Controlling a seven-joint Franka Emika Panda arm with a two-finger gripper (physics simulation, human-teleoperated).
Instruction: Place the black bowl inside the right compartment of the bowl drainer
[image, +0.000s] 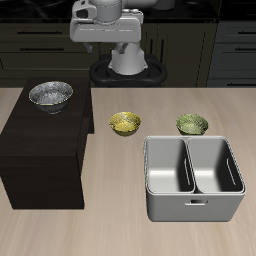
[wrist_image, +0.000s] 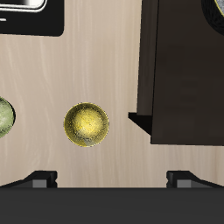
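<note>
The black bowl (image: 50, 94), wide with a shiny speckled inside, rests on top of a dark wooden cabinet (image: 40, 150). In the wrist view only a sliver of the black bowl's rim (wrist_image: 215, 9) shows, at the picture's edge. The light-grey bowl drainer (image: 152, 190) stands near the table's front edge, and both of its wells are empty. My gripper (wrist_image: 114, 178) hangs high above the table, open, its two fingertips (wrist_image: 40, 179) wide apart with nothing between them. It is well away from the black bowl.
A small yellow bowl (image: 125, 123) (wrist_image: 87, 124) sits on the table between the cabinet and the drainer, below my gripper. A small green bowl (image: 192, 124) (wrist_image: 3, 116) lies just behind the drainer. The cabinet (wrist_image: 179, 79) rises well above the tabletop.
</note>
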